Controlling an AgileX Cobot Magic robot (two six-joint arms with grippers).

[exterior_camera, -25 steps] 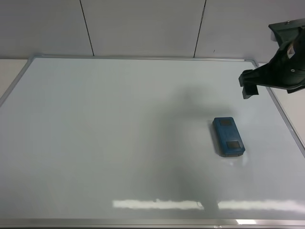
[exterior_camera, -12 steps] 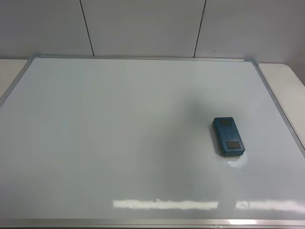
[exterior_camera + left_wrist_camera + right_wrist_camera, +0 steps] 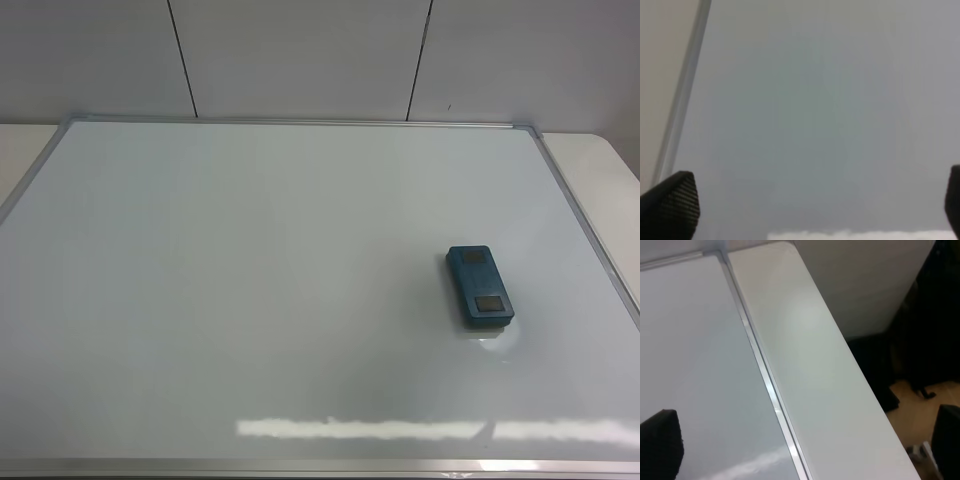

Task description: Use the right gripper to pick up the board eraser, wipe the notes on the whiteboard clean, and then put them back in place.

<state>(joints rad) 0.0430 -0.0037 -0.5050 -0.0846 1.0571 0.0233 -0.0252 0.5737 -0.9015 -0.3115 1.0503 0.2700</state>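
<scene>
The teal-blue board eraser (image 3: 479, 286) lies flat on the right part of the whiteboard (image 3: 250, 280), its two dark patches facing up. No red notes show anywhere on the board. Neither gripper shows in the exterior high view. In the right wrist view my right gripper (image 3: 804, 440) is open and empty, its fingertips (image 3: 660, 440) wide apart over the board's silver frame (image 3: 760, 365) near the right corner. In the left wrist view my left gripper (image 3: 812, 202) is open and empty over bare whiteboard (image 3: 815, 100).
A white table surface (image 3: 810, 355) runs alongside the board's right frame, and beyond its edge lie dark floor and black objects (image 3: 920, 340). The board's left frame (image 3: 682, 95) shows in the left wrist view. A grey panelled wall (image 3: 300, 55) stands behind.
My right gripper, at the upper right over the board's edge one second ago, has left the exterior high view. Its shadow on the board has faded. The eraser has not moved.
</scene>
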